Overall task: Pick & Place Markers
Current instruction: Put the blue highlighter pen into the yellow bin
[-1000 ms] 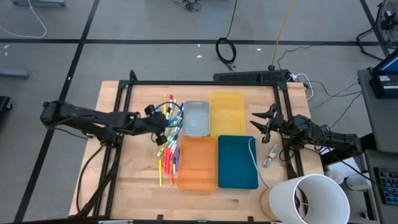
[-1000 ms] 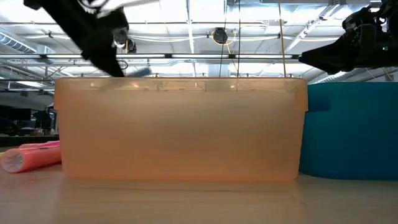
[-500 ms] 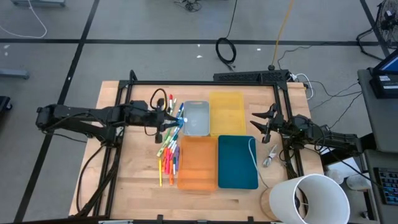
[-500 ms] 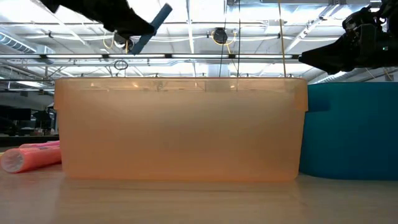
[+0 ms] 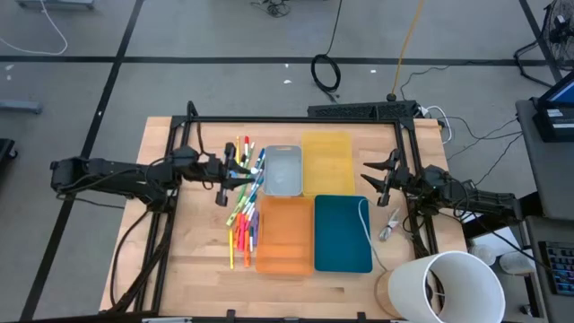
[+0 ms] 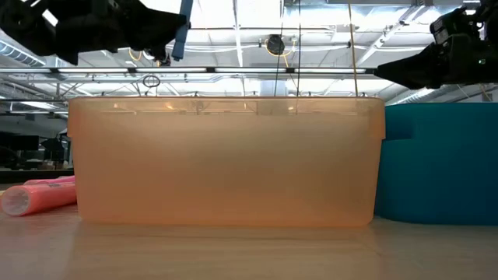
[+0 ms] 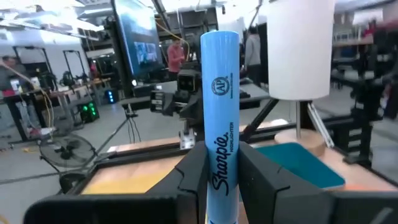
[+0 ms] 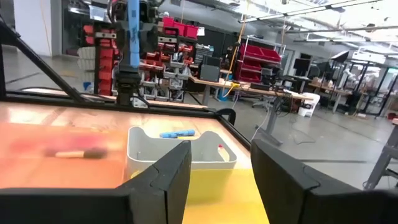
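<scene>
The markers [image 5: 242,205] lie in a mixed-colour pile on the table, left of the orange tray [image 5: 285,235]; a pink one [image 6: 39,194] shows in the low view. More markers [image 8: 177,133] lie left of the grey tray [image 5: 283,170]. My left gripper [image 5: 249,170] hovers above the pile beside the grey tray, shut on a light-blue marker [image 7: 221,93]. My right gripper [image 5: 372,175] waits open at the table's right side, beside the yellow tray [image 5: 326,164]. My left gripper pinches the light-blue marker by the lower part of its barrel [image 7: 222,165] between its two fingers [image 7: 193,180]. The fingers reach in level from the table's left and lie across the marker. It stands nearly upright, lifted clear [image 6: 180,31] above the trays.
A teal tray [image 5: 342,233] lies right of the orange one, with a white cord [image 5: 363,215] over its right edge. A white cylinder [image 5: 444,287] stands at the near right corner. A black frame [image 5: 296,119] borders the far and side edges.
My left gripper has risen from the marker pile with the light-blue marker and drawn back slightly toward the table's left. It has tipped from pointing down to level, so the marker has gone from slanted to nearly upright.
</scene>
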You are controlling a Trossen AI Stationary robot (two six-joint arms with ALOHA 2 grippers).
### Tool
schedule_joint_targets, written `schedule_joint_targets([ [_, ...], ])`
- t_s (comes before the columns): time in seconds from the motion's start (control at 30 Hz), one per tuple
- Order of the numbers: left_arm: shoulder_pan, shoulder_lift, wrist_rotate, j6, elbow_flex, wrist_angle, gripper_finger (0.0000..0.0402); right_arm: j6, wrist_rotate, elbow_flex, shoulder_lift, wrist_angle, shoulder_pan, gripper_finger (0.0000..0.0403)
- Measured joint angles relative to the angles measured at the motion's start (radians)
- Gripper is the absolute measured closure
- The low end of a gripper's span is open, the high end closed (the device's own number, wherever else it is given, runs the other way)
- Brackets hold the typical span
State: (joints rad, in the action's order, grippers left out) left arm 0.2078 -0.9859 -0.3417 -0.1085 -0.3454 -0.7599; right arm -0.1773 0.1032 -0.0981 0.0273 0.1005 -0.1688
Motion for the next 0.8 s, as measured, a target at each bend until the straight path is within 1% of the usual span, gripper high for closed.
schedule_joint_targets([
  [0.1, 0.005, 0.0, -0.019, 0.011, 0.0, -0.004, 0.033, 0.012, 0.0, 0.0, 0.0, 0.0, 0.0, 0.0248],
  [0.17, 0.005, 0.0, -0.022, 0.01, 0.0, -0.004, 0.033, 0.049, 0.0, 0.0, 0.0, 0.001, 0.0, 0.0248],
  [0.33, 0.016, 0.0, -0.022, -0.014, 0.0, -0.004, 0.033, 0.28, 0.0, 0.0, 0.0, 0.008, 0.0, 0.0248],
  [0.4, 0.029, 0.0, -0.019, -0.015, 0.0, -0.005, 0.033, 0.323, 0.0, 0.0, 0.0, 0.01, 0.0, 0.0248],
  [0.47, 0.048, 0.0, -0.014, -0.018, 0.0, -0.006, 0.033, 0.319, 0.011, 0.0, 0.0, 0.017, 0.0, 0.0248],
  [0.6, 0.089, 0.0, 0.052, -0.017, -0.001, -0.005, 0.033, 0.316, 0.13, 0.0, 0.0, 0.027, 0.0, 0.0248],
  [0.67, 0.109, -0.001, 0.055, -0.011, -0.001, -0.004, 0.033, 0.314, 0.19, 0.0, 0.0, 0.046, 0.0, 0.0248],
  [0.73, 0.121, -0.001, 0.054, 0.008, -0.001, -0.004, 0.033, 0.31, 0.242, 0.011, 0.009, 0.12, 0.0, 0.0248],
  [0.8, 0.124, -0.001, 0.053, 0.017, -0.001, -0.003, 0.033, 0.285, 0.262, 0.025, 0.03, 0.204, 0.0, 0.0248],
])
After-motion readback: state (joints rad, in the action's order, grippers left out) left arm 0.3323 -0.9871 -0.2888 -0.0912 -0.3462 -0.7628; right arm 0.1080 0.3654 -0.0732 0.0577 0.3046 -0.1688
